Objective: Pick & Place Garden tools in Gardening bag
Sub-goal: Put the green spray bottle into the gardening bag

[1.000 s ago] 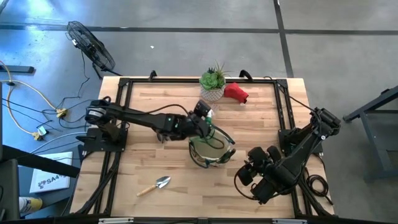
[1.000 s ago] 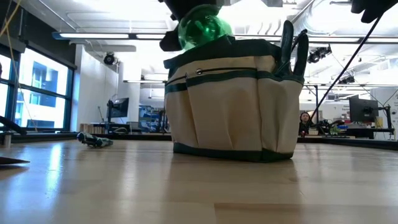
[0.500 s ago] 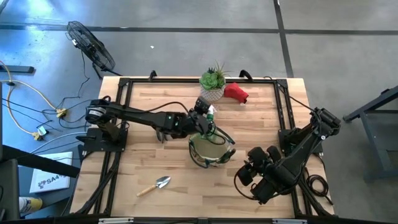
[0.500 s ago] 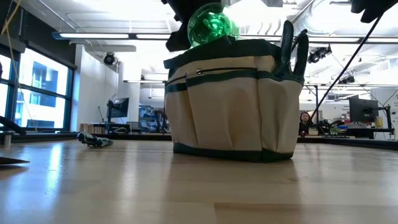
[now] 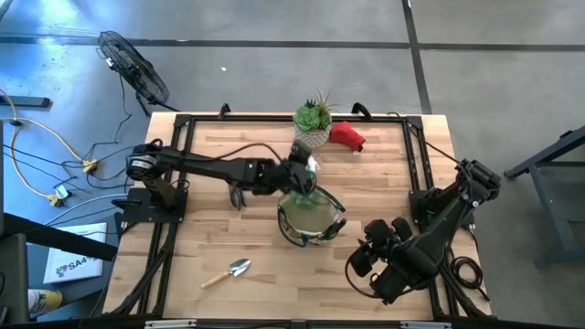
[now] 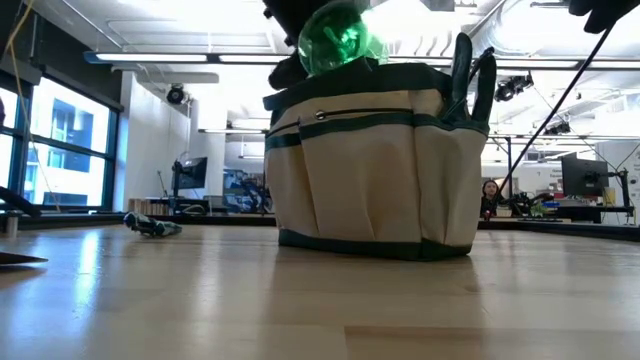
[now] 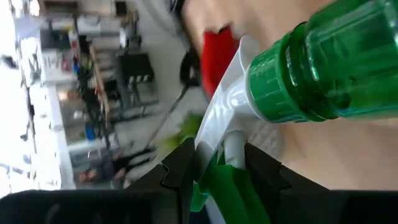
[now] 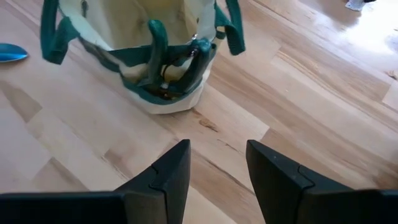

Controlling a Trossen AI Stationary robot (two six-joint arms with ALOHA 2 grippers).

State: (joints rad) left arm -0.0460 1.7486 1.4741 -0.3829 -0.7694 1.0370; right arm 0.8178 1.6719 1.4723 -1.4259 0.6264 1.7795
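The green spray bottle (image 6: 338, 38) hangs above the far rim of the gardening bag (image 6: 375, 165), held by my left gripper (image 7: 221, 180), which reaches in from the table's left (image 5: 304, 174). The tan bag with its dark green rim (image 5: 309, 217) stands mid-table on its flat base. Dark-handled pruners (image 8: 168, 62) stick up out of its side pocket. A silver trowel with a wooden handle (image 5: 228, 271) lies flat near the front edge. The red soft item (image 5: 347, 135) lies at the far edge. My right gripper (image 8: 217, 168) stands open to the right of the bag, with bare table between its fingers. My left gripper pinches the bottle's spray head (image 7: 227, 124) between its two fingers, at the white neck and green trigger. The fingers come from the table's left, slanting a little down. The green body (image 7: 336, 68) sticks out ahead of the fingers, clear above the bag's opening.
A green spiky plant in a white pot (image 5: 313, 123) stands just beyond the bag at the far edge. A small dark tool (image 6: 150, 225) lies on the table, at the left in the low view. Bare wood lies left of and in front of the bag.
My left gripper has stayed nearly in place with the spray bottle and has rolled slightly about its own line. The bottle stays above the bag's rim and has shifted a bit further over it. The right arm has kept still.
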